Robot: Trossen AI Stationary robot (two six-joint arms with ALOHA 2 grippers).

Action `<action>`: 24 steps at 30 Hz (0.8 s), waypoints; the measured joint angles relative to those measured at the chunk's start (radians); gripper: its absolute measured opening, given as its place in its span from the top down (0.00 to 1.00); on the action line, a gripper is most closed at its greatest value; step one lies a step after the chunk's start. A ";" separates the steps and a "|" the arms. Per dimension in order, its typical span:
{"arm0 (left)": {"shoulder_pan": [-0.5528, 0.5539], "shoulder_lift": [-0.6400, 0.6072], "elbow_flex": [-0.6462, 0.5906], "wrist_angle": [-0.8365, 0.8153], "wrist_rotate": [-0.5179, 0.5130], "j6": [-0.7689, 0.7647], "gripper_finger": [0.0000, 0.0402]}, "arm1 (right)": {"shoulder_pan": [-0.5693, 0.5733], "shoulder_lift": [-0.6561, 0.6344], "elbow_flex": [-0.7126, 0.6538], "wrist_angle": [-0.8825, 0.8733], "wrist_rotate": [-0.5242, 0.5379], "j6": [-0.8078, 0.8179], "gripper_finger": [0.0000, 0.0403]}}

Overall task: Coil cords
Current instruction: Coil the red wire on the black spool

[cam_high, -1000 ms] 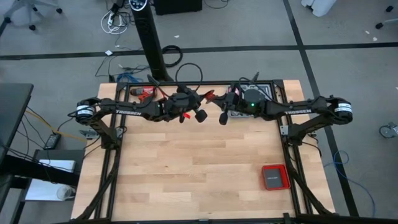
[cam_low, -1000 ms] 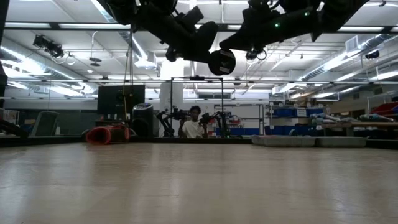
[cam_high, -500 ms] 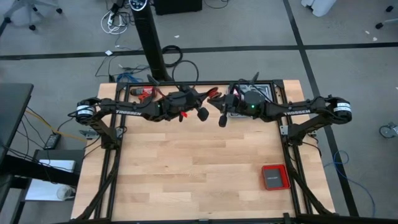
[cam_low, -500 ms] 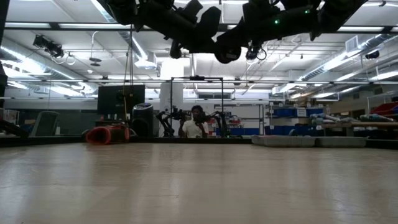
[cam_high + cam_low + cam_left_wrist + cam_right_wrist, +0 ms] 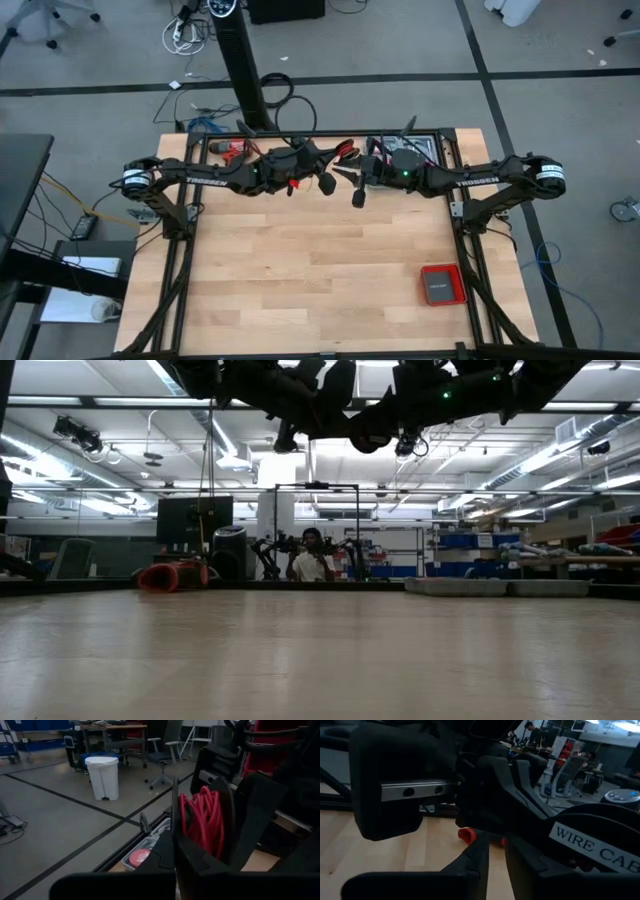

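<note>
Both arms are raised above the table [image 5: 310,270], meeting over its far edge, about midway along it; left gripper [image 5: 322,178] reaches in from the left side, fingers pressed together on the edge of the red cord's spool; in the left wrist view the cord shows as a bundle of thin red loops wound between the two round black flanges of a spool, standing roughly upright in the grip; bundle is held in the air, off the table, above the far edge near the middle; red strands [image 5: 345,150] also show in the high view just beyond the two grippers; right gripper [image 5: 352,185] comes in from the right side, just beside the left one; its fingers stand a little apart in the right wrist view, narrow gap between them, nothing seen inside; cannot tell whether it touches the cord; right wrist view is mostly filled by the left arm's dark body, a white label reading WIRE CAB [image 5: 592,845] on a round black part; flat red box with grey middle [image 5: 441,285] lies on the table toward the near right corner, well apart from both grippers; low view shows both arms high at the top, bare wood below, a person [image 5: 312,560] seated far behind the table; red-and-black item [image 5: 172,575] at the far left edge.
</note>
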 joint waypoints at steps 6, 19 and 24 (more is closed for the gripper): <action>-0.002 0.000 0.000 0.012 0.016 0.001 1.00 | 0.011 -0.011 -0.001 -0.070 -0.024 0.050 0.84; -0.007 -0.001 0.001 0.020 0.050 0.000 1.00 | 0.032 -0.017 -0.070 -0.106 -0.075 0.143 0.85; -0.032 -0.001 -0.036 0.186 0.052 0.032 1.00 | 0.029 -0.004 -0.202 0.067 -0.032 0.206 0.86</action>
